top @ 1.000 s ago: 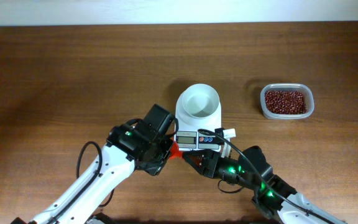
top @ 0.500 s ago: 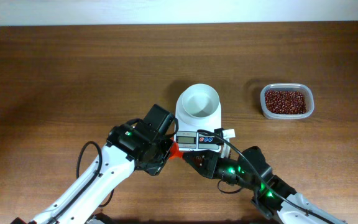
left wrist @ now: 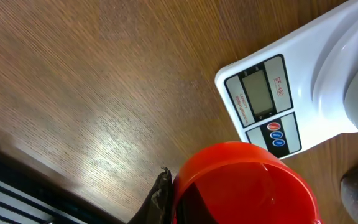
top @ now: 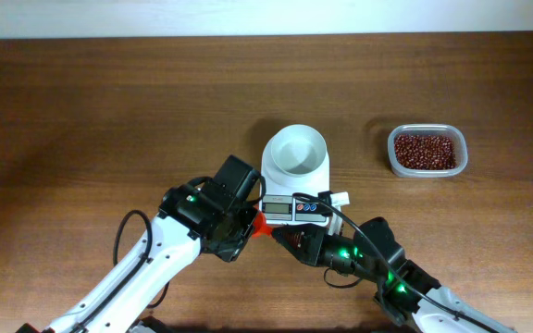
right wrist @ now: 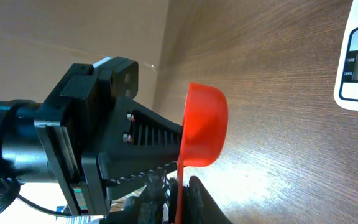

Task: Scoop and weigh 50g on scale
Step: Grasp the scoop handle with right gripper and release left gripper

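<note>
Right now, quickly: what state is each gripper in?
Left gripper: shut on the red scoop.
Right gripper: fingers flank the scoop's handle; whether it grips yet cannot be told.

Left arm (top: 146,268): white shell, black wrist block, looping black cable, one green light.
Right arm (top: 433,305): white link, black wrist, thin black cable, green lights.
Left gripper (top: 255,222): black housing, ribbed fingers, two screws.

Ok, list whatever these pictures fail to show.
Scale reading: too small overhead; no legible digits in left wrist; cut by right edge in right wrist.
Scoop contents: right wrist shows only its outside; left wrist crops it at the bottom.
Beans: single grains too small overhead.
</note>
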You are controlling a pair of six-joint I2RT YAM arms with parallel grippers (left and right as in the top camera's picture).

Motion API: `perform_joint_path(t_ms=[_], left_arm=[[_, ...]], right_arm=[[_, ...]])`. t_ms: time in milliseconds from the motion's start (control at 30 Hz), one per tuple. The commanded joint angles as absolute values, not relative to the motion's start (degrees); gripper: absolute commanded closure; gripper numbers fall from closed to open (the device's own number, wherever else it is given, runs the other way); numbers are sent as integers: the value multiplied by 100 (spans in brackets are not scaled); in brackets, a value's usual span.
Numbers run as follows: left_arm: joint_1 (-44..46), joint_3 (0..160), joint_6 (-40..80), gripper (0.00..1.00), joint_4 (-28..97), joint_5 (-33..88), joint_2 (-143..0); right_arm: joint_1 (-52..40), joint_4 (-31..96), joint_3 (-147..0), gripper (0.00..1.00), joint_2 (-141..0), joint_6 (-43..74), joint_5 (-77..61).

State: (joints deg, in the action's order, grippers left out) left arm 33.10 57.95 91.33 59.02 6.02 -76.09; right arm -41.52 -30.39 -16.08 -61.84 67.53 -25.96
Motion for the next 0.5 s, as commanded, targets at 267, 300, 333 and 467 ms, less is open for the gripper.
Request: perform_joint_path(t_ms=[267, 300, 333, 467], left_arm=[[3341, 5813, 9212, 87, 5900, 320, -7640], [3339, 5813, 9212, 76, 5902, 320, -7640], [3339, 5813, 9209, 64, 5907, 320, -7640], [3339, 5813, 9209, 31, 5920, 318, -7640]], right_arm=[[-4241, -2919, -1706, 96, -6189, 6696, -2886], [-4237, -2801, -1706, 96, -6189, 6541, -2895], [-4237, -2718, -1706, 96, -6187, 6493, -2893], [-4235, -2226, -1706, 96, -6187, 5487, -2718]])
